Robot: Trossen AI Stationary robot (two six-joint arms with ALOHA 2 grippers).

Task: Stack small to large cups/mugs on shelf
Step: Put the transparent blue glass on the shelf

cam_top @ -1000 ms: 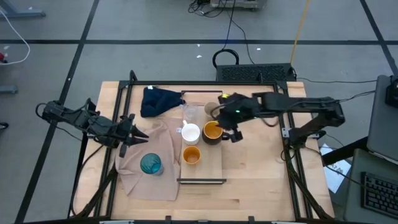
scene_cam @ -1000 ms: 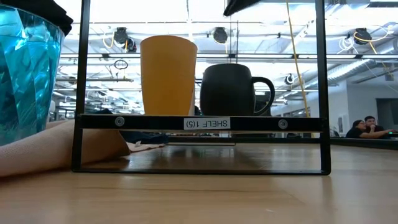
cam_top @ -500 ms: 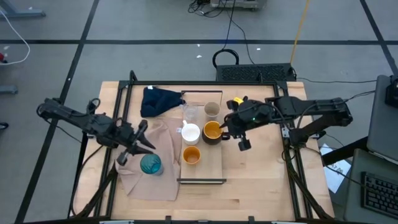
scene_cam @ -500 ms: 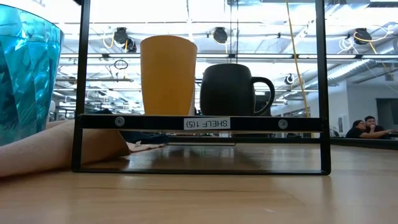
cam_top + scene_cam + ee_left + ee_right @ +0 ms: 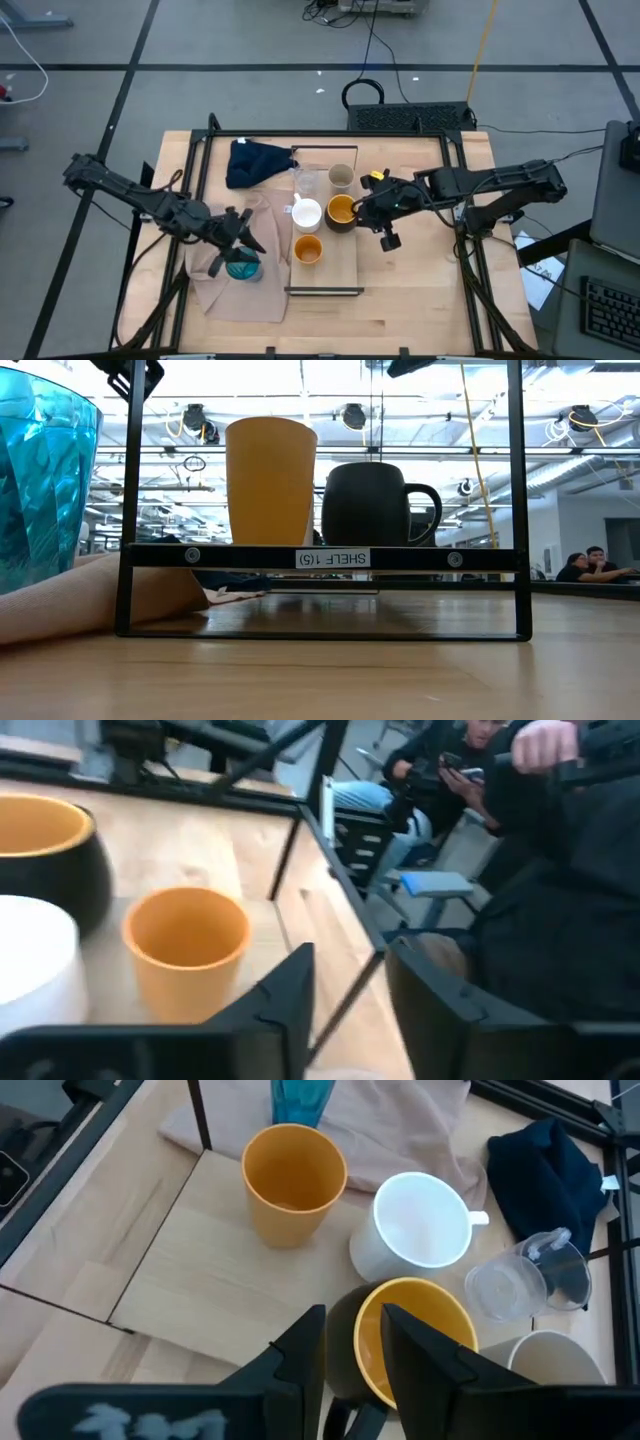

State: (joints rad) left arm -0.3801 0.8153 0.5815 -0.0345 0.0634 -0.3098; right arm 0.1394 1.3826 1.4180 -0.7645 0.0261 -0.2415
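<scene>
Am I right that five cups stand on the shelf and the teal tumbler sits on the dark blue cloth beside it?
Not quite. The teal tumbler sits on the beige cloth, not the dark blue cloth, which lies bunched farther back. The high view shows this. Five cups do stand on the shelf.

High view looks straight down on the whole table; low view sits at tabletop level, close in front of the shelf [image 5: 320, 557] end. Both wrist views (2 of them) share the small orange cup [image 5: 187, 950].
</scene>
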